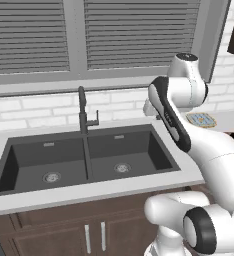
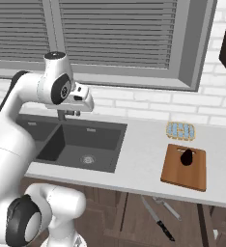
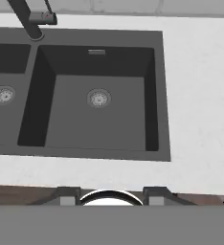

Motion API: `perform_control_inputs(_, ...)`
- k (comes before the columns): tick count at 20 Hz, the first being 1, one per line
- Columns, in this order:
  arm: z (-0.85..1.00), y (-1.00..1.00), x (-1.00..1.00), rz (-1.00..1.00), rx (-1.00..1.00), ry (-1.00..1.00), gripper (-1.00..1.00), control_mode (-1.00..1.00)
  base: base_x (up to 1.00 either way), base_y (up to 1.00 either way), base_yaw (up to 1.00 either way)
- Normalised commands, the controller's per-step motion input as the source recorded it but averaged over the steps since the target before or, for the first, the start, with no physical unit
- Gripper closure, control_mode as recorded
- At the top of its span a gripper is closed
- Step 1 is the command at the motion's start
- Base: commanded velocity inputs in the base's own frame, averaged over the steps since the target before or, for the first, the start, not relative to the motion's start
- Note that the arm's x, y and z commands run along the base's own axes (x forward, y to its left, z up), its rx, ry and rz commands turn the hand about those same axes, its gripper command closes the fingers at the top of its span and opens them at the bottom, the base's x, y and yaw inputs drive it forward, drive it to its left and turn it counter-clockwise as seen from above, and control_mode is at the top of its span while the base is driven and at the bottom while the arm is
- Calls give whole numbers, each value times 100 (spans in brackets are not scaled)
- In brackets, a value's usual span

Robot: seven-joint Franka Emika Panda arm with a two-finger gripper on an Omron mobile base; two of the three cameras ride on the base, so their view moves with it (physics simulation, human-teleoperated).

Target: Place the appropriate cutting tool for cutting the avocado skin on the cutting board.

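Honestly, I could not tell how wide my fingers [image 3: 69, 195] stood; just their dark tips showed at the picture's foot, with a shiny rounded shape seen between them. My gripper [image 2: 81, 102] hung high above the sink [image 3: 99, 98], near the faucet [image 1: 82, 111]. Well off along the counter [image 2: 139, 157] lay the board [image 2: 185, 167], the avocado [image 2: 186, 157] resting on it near its slot end. Just behind sat a blue-and-tan pad [image 2: 180, 130]. Below, in an open drawer, lay a knife [image 2: 158, 224].
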Motion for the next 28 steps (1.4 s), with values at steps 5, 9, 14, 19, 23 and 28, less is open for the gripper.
perform_control_inputs(5, -18, -13, -2, -1, -2, 0, -100, -100, 0, 0, 0)
perform_control_inputs(9, -44, -70, -1, -6, 0, 1, -100, -100, 0, 0, 0)
perform_control_inputs(14, -32, -98, 0, -9, 0, 8, -100, -100, 0, 0, 0)
perform_control_inputs(19, -26, -99, 0, -9, 1, 19, -100, -100, 0, 0, 0)
perform_control_inputs(23, -32, -86, -13, -8, 2, 25, -100, -100, 0, 0, 0)
perform_control_inputs(28, -41, -74, -63, -10, 3, 16, -100, -100, 0, 0, 0)
